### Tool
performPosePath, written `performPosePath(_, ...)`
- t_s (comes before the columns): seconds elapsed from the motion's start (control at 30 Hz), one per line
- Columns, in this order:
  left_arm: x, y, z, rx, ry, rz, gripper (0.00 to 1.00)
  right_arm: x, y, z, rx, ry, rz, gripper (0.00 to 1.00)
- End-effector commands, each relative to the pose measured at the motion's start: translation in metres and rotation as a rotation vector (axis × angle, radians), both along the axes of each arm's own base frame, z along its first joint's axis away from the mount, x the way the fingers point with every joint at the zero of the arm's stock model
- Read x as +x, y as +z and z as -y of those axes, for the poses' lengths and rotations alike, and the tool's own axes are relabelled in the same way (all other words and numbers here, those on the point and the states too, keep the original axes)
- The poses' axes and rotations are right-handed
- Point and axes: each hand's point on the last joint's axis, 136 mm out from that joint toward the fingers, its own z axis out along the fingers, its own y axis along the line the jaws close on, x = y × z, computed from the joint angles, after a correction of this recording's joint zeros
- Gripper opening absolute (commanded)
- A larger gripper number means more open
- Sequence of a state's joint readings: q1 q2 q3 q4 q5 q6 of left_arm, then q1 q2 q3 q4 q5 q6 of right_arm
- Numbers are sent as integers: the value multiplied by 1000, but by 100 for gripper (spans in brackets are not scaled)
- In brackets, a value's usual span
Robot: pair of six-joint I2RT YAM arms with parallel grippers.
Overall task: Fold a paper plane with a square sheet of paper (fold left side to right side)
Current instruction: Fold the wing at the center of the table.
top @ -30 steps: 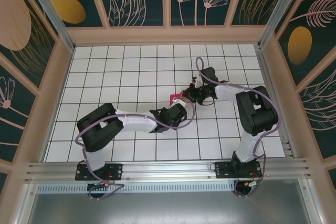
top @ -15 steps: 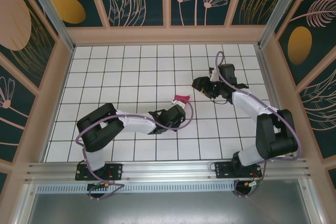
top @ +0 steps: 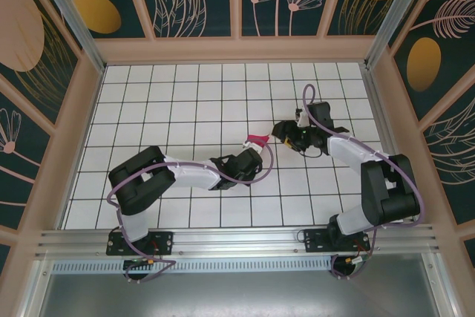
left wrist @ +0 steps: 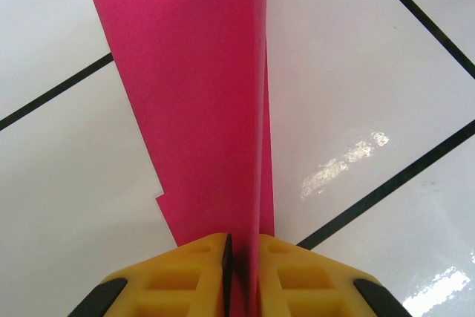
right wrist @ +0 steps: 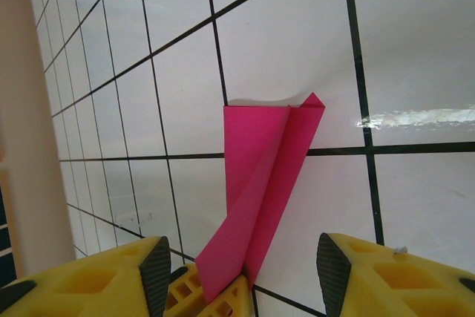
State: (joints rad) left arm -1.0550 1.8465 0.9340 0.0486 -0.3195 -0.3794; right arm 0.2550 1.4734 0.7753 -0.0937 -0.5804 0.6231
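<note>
The paper plane (top: 257, 139) (pinched on edge in the left hand (top: 254, 151)) stood in the way just ahead of the spread right hand (top: 285, 131), while bare counter (top: 163, 102) lay open toward the far and left walls (top: 237, 50).

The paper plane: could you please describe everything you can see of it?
The paper plane is thin, plain magenta-pink paper folded into a long, narrow shape with layered flaps and a lengthwise crease. Its far end is blunt, with two small corners. The left claw is shut on its near end, holding it over the white tiled table, near the middle. The right claw faces it, open and not touching.
</note>
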Motion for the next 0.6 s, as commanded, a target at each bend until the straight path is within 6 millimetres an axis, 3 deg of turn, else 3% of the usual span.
performPosePath(0.0, 0, 3, 0, -3, 13, 3, 17, 1, 3, -7, 54, -10, -41, 58)
performPosePath(0.57, 1, 3, 0, 5, 12, 7, 18, 24, -15, -33, 88, 13, -177, 59)
